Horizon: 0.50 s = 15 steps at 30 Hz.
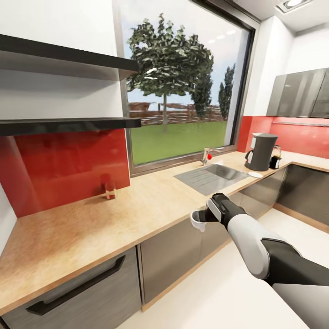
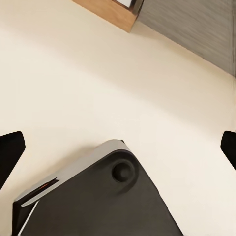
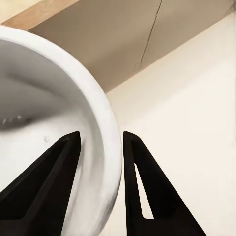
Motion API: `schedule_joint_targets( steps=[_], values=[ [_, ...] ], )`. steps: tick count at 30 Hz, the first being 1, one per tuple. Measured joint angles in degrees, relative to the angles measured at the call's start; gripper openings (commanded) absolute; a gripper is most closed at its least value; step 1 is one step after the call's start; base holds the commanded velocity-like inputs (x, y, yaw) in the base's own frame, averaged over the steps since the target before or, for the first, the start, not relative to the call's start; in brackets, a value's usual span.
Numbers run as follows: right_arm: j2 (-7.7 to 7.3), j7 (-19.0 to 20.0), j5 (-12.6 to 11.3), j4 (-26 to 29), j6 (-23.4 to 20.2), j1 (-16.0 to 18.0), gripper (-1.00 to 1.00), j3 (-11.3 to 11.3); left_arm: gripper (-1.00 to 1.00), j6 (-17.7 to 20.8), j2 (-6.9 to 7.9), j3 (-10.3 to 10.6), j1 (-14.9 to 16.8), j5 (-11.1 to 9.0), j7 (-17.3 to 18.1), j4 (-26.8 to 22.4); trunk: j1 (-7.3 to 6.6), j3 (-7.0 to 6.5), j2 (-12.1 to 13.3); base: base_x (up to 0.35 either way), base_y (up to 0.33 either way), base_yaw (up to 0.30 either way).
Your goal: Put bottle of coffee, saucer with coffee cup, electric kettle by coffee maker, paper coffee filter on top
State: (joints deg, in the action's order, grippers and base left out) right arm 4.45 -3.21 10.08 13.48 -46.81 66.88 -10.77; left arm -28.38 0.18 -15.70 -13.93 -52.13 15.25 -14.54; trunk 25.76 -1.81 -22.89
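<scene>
While your right gripper point(image 3: 101, 147) pinches the coffee cup point(image 1: 199, 220) by its rim off the counter edge, treat it as light, rigid, slippery, chip-prone. Left gripper point(image 2: 118, 142) spread, empty.

My right gripper point(image 3: 101, 147) hangs in front of the grey cabinet fronts point(image 1: 183, 251), below the edge of the kitchen countertop point(image 1: 151, 205), its fingers pinched on the coffee cup point(image 1: 199, 220) wall. The wood lip stands in my way upward. Above it, a wide bare stretch of worktop lies between the small red-capped jar point(image 1: 109, 188) and the sink point(image 1: 212, 177). Farther right, the coffee maker point(image 1: 262, 151), saucer point(image 1: 255, 174) and bottle of coffee point(image 1: 275, 161) crowd the corner. My left gripper point(image 2: 118, 147) has open floor point(image 2: 98, 88) ahead.
</scene>
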Motion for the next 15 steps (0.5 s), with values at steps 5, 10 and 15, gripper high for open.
schedule_joint_targets(
  steps=[5, 10, 15],
  values=[
    [0.02, 0.0, -0.1, 0.0, 0.1, 0.0, -1.00, 0.0, 1.00, 0.0, 0.00, 0.0, 0.0, 0.0, 0.0, 0.0, 0.00, -0.22, 0.0, -0.006, 0.000, -0.267],
    [-0.02, 0.0, -0.1, 0.0, 0.1, 0.0, -1.00, 0.0, 1.00, 0.0, 0.00, 0.0, 0.0, 0.0, 0.0, 0.0, 0.00, -0.46, 0.0, -0.001, 0.000, -0.275],
    [-0.04, 0.0, -0.1, 0.0, 0.1, 0.0, -1.00, 0.0, 1.00, 0.0, 0.00, 0.1, 0.0, 0.0, 0.0, 0.0, 0.00, -0.71, 0.0, 0.000, 0.000, -0.276]
  ],
)
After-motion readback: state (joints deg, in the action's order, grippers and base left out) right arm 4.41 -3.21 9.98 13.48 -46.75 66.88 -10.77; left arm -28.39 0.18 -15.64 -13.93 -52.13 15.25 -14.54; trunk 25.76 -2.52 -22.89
